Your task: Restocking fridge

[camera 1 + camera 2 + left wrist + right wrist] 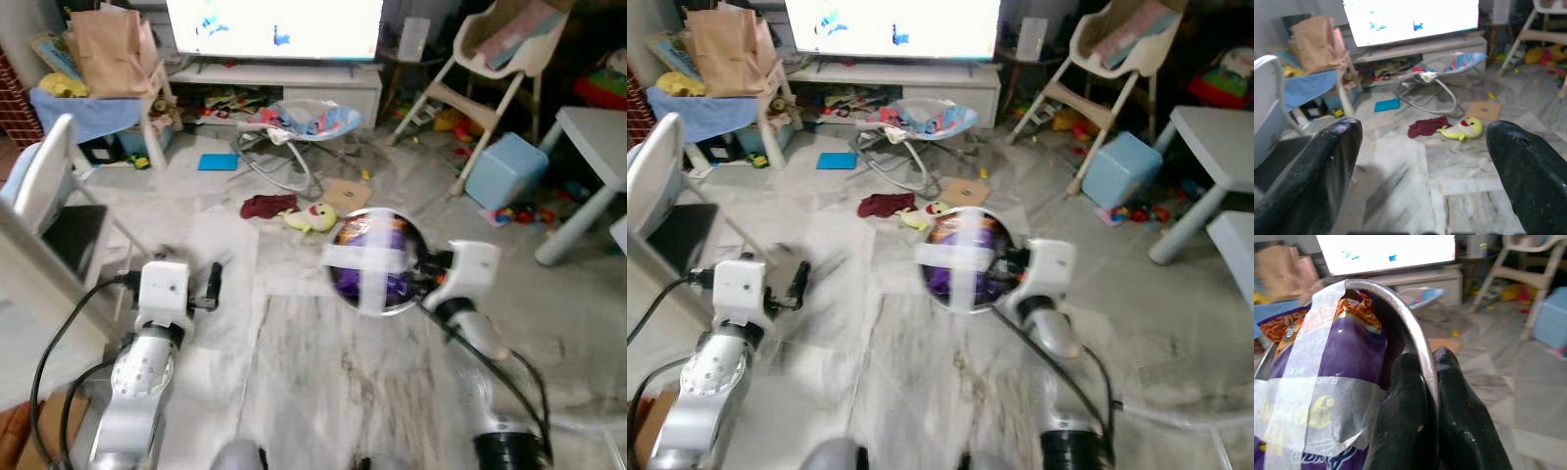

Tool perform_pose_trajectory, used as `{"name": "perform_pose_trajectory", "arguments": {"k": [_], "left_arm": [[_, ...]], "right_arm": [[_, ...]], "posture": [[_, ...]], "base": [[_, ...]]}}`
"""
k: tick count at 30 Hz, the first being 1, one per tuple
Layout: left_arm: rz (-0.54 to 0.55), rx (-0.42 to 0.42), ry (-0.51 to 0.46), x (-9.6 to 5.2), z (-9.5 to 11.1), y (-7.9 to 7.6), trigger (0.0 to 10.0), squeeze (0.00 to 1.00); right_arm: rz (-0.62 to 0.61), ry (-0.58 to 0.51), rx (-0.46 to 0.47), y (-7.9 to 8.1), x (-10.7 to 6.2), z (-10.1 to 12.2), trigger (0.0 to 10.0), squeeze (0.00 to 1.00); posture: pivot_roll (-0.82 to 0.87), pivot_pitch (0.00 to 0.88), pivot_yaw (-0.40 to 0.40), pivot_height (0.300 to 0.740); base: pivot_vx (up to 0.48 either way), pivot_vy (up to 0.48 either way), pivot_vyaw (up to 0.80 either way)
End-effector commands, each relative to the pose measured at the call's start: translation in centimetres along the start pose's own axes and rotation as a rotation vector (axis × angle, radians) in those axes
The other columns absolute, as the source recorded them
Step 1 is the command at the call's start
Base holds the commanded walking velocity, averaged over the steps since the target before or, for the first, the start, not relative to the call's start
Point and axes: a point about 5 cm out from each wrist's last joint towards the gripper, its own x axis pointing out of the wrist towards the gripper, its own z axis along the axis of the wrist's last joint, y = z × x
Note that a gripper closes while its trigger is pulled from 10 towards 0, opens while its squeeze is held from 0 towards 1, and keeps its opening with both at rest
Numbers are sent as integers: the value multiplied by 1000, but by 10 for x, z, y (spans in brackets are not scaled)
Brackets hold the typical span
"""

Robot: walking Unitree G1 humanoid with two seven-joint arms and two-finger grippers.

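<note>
The right gripper is pinching the thin rim of a round steel bowl holding a taped purple snack packet, likely light but slippery, while the left gripper is gaping empty.

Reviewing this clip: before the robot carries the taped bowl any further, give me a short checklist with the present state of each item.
1. Right gripper on the metal bowl: ok, its fingers pinch the rim.
2. Purple packet secured in the bowl: ok, white tape crosses over it.
3. Left gripper free: ok, open, holding nothing.
4. Path ahead: not ok, a yellow toy, a red cloth and a baby bouncer lie on the floor.
5. Fridge in sight: not ok, the head views face a TV stand.
6. View sharpness: not ok, the bowl looks blurred.
</note>
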Motion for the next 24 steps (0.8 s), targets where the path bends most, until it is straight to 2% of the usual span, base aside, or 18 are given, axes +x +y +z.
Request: {"name": "perform_pose_trajectory", "arguments": {"k": [1,9,13,19,24], "left_arm": [[-7,8,9,-2,-3,-1,10000,0],[57,16,4,2,1,3,10000,0],[40,-35,6,2,1,4,10000,0],[53,-12,11,4,1,6,10000,0],[103,-28,-10,13,7,18,10000,0]], "right_arm": [[73,-62,-13,13,3,13,10000,0],[143,-74,58,24,6,18,10000,0],[162,-85,52,26,6,19,10000,0],[196,-94,43,31,8,21,10000,0],[222,-98,27,38,10,23,10000,0]], "posture": [[39,0,-48,740],[44,0,-53,740],[47,0,-54,740],[51,0,-58,740],[57,4,-62,740]], "base": [[0,0,800],[0,0,800],[0,0,795],[0,0,794],[0,0,794]]}}
